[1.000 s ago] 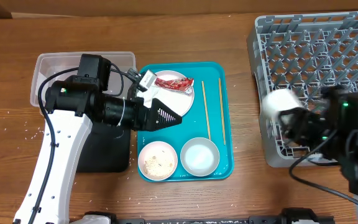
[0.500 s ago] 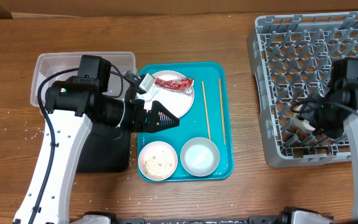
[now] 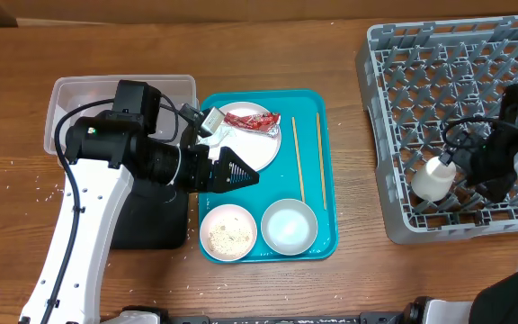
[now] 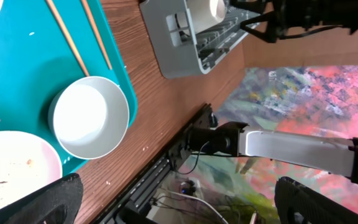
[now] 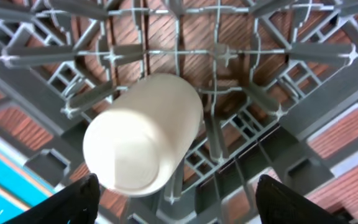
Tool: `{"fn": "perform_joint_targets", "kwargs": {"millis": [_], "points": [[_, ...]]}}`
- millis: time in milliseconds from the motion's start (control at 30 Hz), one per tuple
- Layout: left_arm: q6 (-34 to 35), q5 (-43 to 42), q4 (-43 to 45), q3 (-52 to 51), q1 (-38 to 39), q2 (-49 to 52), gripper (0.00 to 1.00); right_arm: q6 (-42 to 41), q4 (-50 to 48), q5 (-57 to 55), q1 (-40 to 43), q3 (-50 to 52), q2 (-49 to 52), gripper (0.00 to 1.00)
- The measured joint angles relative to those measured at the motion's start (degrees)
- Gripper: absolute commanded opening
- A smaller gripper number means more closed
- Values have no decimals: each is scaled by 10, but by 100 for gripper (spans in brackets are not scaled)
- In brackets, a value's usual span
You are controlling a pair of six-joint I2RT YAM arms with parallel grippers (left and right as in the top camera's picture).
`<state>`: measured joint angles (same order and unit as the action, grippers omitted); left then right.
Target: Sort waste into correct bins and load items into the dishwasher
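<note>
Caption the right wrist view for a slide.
White cup lying on its side in the grey rack, framed by the right arm's open fingers.

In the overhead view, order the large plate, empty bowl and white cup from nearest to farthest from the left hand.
1. The large plate, partly under the left hand.
2. The empty bowl, lower right on the tray.
3. The white cup, far right in the rack.

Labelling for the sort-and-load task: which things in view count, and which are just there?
Job: wrapper, grains, large plate, small plate, bowl, chopsticks, cup, tub, black tray, rack.
Just there: teal tray, table.
</note>
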<state>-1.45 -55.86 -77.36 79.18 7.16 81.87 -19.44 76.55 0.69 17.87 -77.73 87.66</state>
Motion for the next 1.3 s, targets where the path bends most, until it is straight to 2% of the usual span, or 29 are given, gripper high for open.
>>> {"fn": "perform_joint_targets", "kwargs": {"millis": [100, 300, 433, 533, 733, 967, 1133, 1200, 1267, 1300], "points": [[0, 6, -4, 0, 0, 0, 100, 13, 11, 26, -6, -13, -2, 82], [8, 37, -20, 0, 0, 0, 90, 71, 22, 139, -36, -14, -68, 82], [77, 169, -28, 0, 21, 0, 87, 104, 26, 225, -90, -17, -146, 82], [172, 319, -24, -8, 84, 0, 83, 103, 27, 266, -161, -22, -189, 82], [296, 449, 47, -98, 222, -1, 76, 80, 23, 280, -242, -22, -184, 81], [414, 523, 149, -145, 268, -1, 50, 74, 5, 275, -309, -22, -183, 81], [490, 555, 210, -182, 271, 28, 48, 64, 5, 267, -311, -22, -183, 81], [511, 551, 239, -189, 271, 73, 47, 62, 5, 265, -311, -22, -183, 82], [520, 541, 265, -191, 271, 111, 39, 61, 5, 263, -311, -22, -183, 82], [525, 534, 283, -191, 271, 131, 29, 61, 6, 263, -311, -22, -183, 81]]}}
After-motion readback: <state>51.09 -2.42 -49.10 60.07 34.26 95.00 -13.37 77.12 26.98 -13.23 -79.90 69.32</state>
